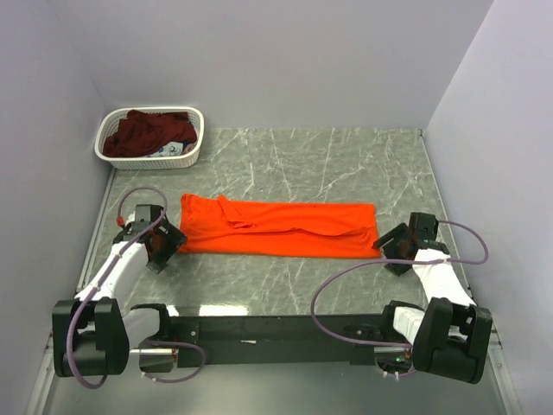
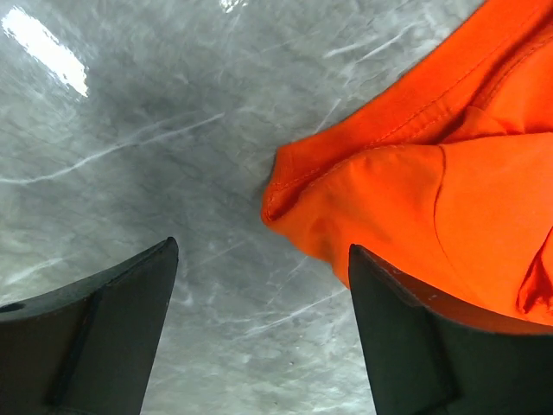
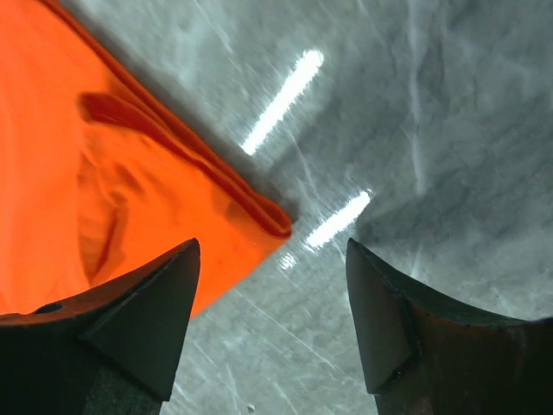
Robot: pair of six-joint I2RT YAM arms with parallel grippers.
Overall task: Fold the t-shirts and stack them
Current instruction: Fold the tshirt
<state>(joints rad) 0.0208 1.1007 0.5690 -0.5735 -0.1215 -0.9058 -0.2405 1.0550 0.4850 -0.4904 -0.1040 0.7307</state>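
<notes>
One orange t-shirt — left gripper, right gripper at its edges.

Both arms extended low, left end effector jaws apart, right end effector jaws apart

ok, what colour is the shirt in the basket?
Dark maroon; the shirt sits bunched in the white basket, seen only in the top view.

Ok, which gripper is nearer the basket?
Left. The left gripper is at the left end of the orange shirt, on the same side as the basket; the right gripper is at the shirt's right end, much farther off.
</notes>
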